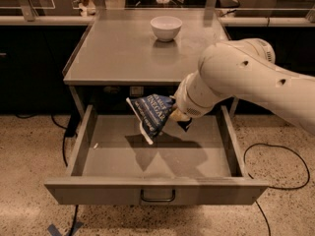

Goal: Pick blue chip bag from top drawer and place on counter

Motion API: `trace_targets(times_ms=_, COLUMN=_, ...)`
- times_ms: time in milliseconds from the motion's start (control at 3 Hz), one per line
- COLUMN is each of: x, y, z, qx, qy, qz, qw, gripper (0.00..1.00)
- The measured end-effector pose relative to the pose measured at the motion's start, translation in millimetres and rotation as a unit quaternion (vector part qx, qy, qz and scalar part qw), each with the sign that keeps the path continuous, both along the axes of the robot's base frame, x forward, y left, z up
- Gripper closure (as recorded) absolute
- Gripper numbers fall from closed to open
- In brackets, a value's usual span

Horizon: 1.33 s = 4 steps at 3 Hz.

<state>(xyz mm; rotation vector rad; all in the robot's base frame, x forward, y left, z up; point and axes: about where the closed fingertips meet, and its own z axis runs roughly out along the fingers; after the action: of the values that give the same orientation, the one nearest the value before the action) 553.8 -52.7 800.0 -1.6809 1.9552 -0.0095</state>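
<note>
The gripper point(174, 113) was clamped on the blue chip bag point(151, 113) above the open top drawer point(98, 191). The bag hung tilted, its long axis steep and its lower corner pointing down.

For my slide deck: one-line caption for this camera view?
The end effector holds the blue chip bag lifted over the open top drawer.

Grey counter point(123, 58) above its pulled-out top drawer point(113, 156)

The counter bears one white bowl point(166, 27) near its back edge, a little right of centre; the top drawer stands open below it, a shadow across its bare floor; the gripper point(174, 114) hangs over the drawer's back part, clamped on the blue chip bag point(152, 113), which is lifted off the drawer floor; a black cable point(275, 166) lies on the speckled floor point(29, 156) to the right.
</note>
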Motion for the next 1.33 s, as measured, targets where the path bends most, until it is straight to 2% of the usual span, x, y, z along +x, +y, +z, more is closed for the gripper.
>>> trace_targets(times_ms=333, x=3, y=-5, z=22, qx=-0.010, qy=-0.047, qz=-0.016, qw=0.9987, gripper=1.00)
trace_targets(times_ms=667, x=1, y=-2, z=49, qx=-0.022, qy=-0.086, qz=-0.020, qw=0.9959, gripper=1.00)
trace_targets(times_ms=1000, x=1, y=8, z=89, qx=-0.041, qy=-0.128, qz=-0.021, qw=0.9907, gripper=1.00)
trace_targets(times_ms=1333, x=1, y=8, z=89, qx=-0.041, qy=-0.128, qz=-0.021, qw=0.9907, gripper=1.00)
